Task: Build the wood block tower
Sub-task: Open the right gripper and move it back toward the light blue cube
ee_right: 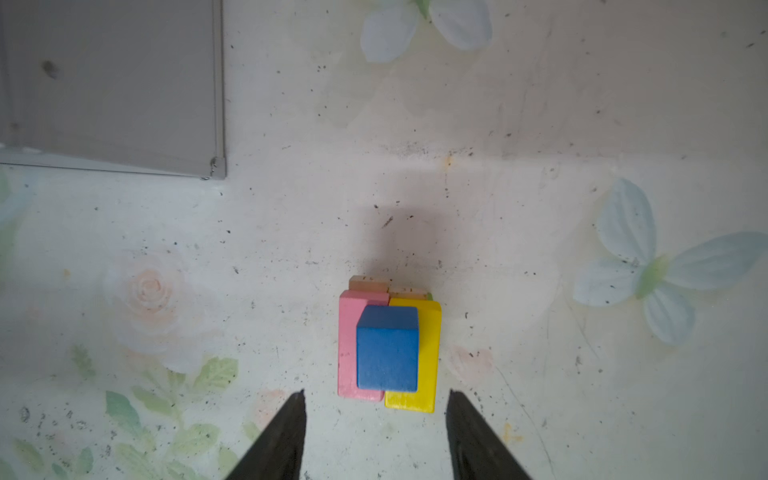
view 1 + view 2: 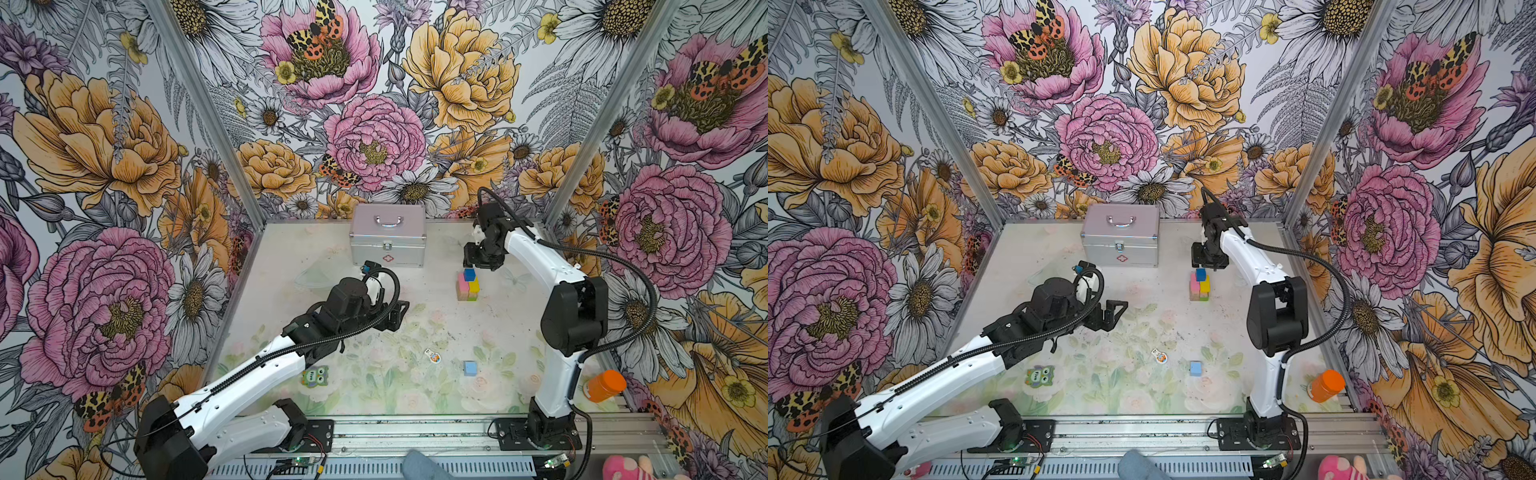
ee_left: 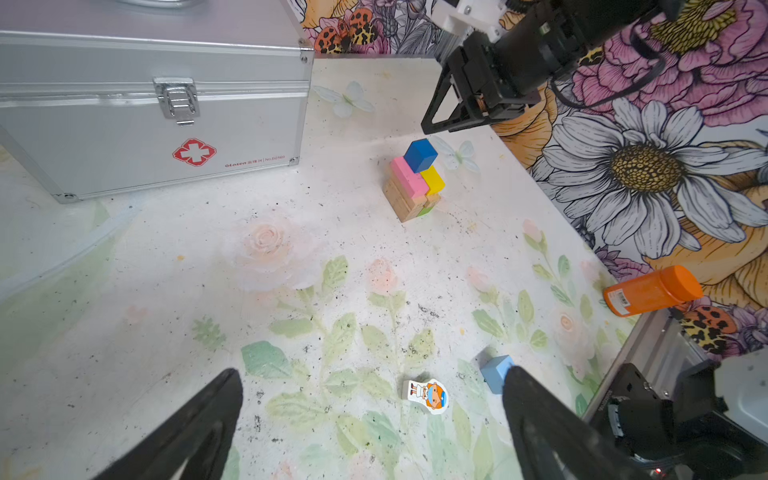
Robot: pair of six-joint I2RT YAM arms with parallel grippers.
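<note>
The tower (image 2: 468,286) (image 2: 1200,286) stands right of the middle: tan and green blocks below, a pink (image 1: 347,345) and a yellow (image 1: 430,357) brick above, and a dark blue cube (image 1: 387,357) (image 3: 420,154) on top. My right gripper (image 2: 478,265) (image 1: 376,392) hangs just above it, open, its fingers clear of the cube on both sides. A light blue cube (image 2: 470,368) (image 3: 494,372) and a flat cartoon figure piece (image 2: 433,356) (image 3: 428,395) lie near the front. My left gripper (image 2: 397,316) (image 3: 372,374) is wide open and empty, above the floor left of the tower.
A silver metal case (image 2: 388,237) (image 3: 145,104) stands at the back, left of the tower. An owl piece (image 2: 314,376) lies front left under the left arm. An orange bottle (image 2: 604,386) lies at the front right corner by the rail.
</note>
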